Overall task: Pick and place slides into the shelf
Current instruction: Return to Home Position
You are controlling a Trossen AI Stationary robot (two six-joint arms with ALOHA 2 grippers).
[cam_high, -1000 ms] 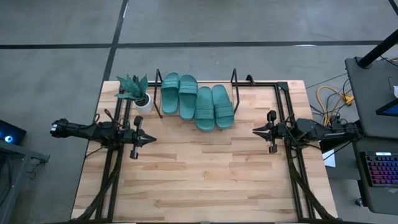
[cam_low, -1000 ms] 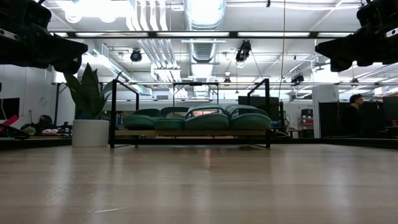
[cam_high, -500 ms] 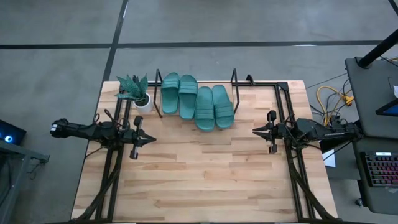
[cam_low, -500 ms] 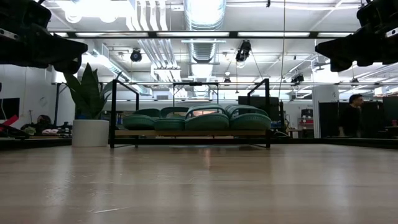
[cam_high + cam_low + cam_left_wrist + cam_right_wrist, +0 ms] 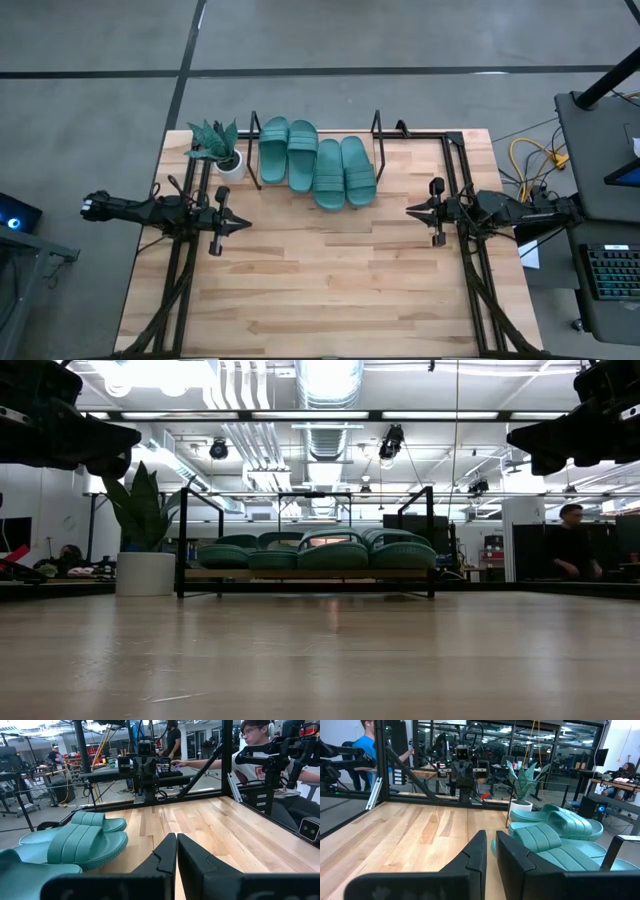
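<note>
High view shows all four green slides [image 5: 329, 172] lying side by side on the shelf [image 5: 300, 573] at the far side of the worktop [image 5: 320, 290]. A small plant [image 5: 218, 145] stands just left of the shelf. The left jaws and right jaws are closed and hold nothing, one at each side edge of the worktop.

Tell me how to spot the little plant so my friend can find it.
Find the wooden table's far edge, where a low shelf holds four teal slides. Just beyond the shelf's end on the left arm's side stands the plant in a white pot. Only it has spiky upright leaves; the slides lie flat.
</note>
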